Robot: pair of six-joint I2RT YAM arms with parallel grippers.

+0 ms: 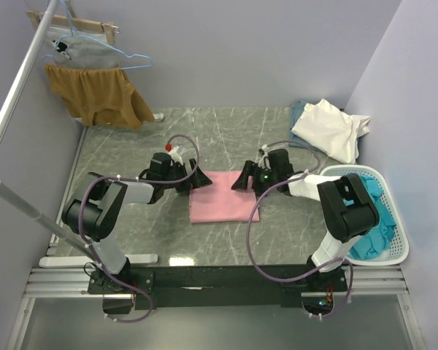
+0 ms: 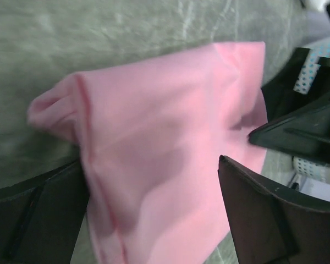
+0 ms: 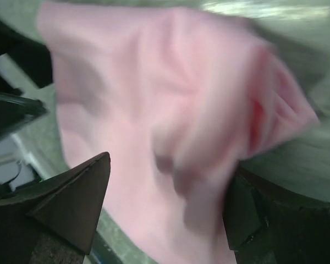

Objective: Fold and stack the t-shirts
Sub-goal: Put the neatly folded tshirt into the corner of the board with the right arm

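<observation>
A light pink t-shirt [image 1: 219,200] lies folded into a rectangle in the middle of the table. My left gripper [image 1: 193,179] is open at its far left corner, with pink cloth [image 2: 165,126] between the wide-apart fingers [image 2: 275,214]. My right gripper [image 1: 243,181] is open at its far right corner, with blurred pink cloth [image 3: 170,99] between its fingers [image 3: 66,209]. Neither gripper is closed on the cloth. A cream-white t-shirt [image 1: 328,130] lies at the back right on a grey-blue one [image 1: 300,110]. Teal t-shirts [image 1: 376,211] fill a basket.
A white plastic basket [image 1: 350,172] stands at the right edge, close to my right arm. A mustard-brown garment [image 1: 95,93] and a grey one [image 1: 84,48] hang on hangers from a rail at the back left. A metal pole [image 1: 18,95] runs down the left side.
</observation>
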